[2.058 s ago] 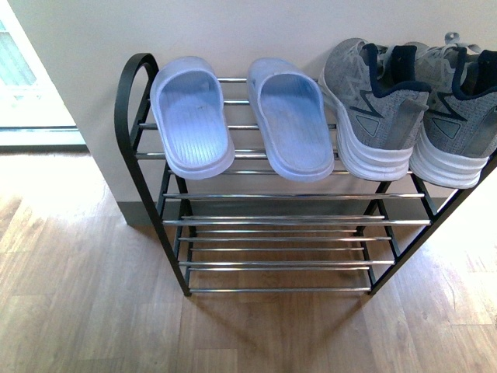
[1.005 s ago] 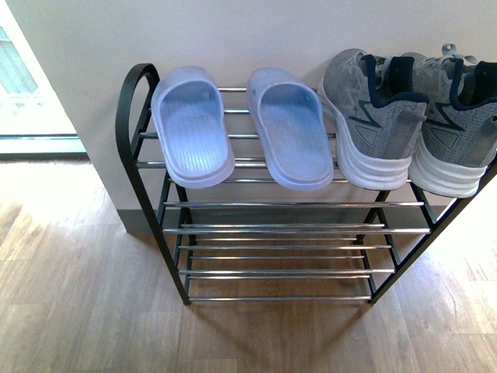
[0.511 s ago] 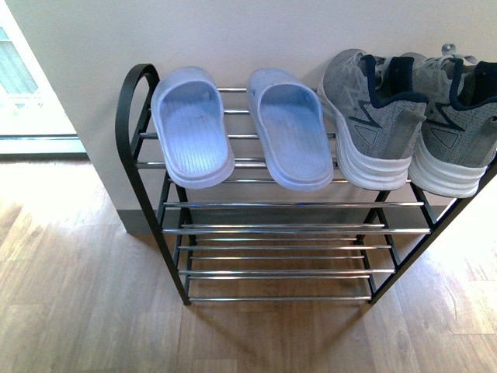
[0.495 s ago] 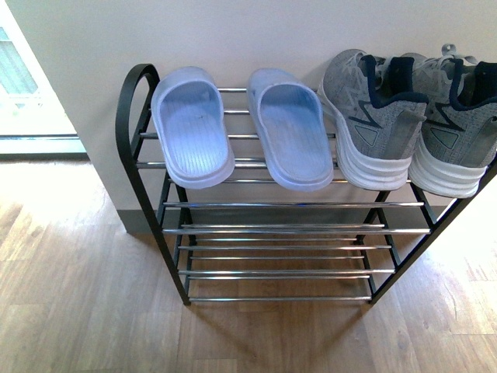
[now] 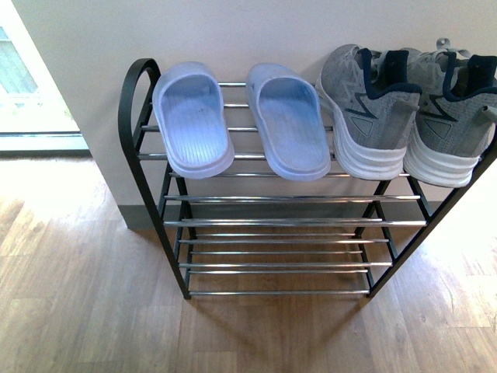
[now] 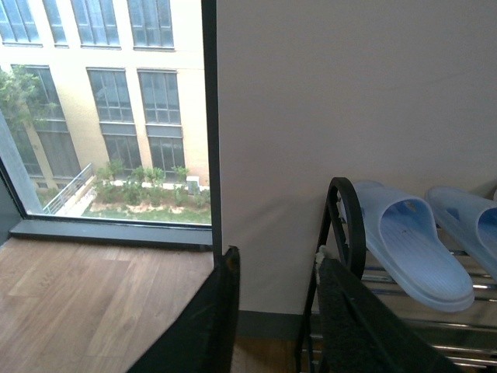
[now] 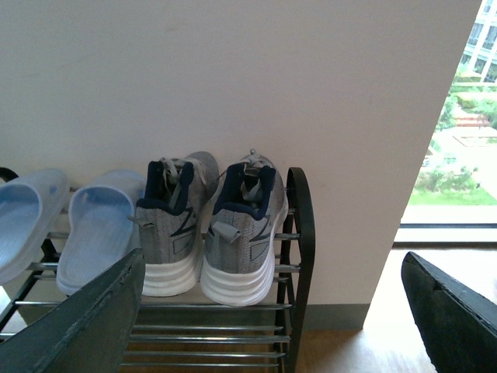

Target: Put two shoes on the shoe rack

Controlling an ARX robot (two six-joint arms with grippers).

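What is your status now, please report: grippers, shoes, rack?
Left gripper open, empty. Right gripper open, empty. Both sneakers and both slides on shoe rack top shelf. Nothing in the way.

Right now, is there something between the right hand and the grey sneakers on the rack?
Nothing visible. In the right wrist view the open right hand faces the grey sneakers on the shoe rack with only free air between.

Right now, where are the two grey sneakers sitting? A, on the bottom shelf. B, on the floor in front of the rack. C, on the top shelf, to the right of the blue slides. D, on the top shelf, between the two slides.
C: the front view shows both grey sneakers on the top shelf of the shoe rack, at its right end, with the pale blue slides side by side to their left.
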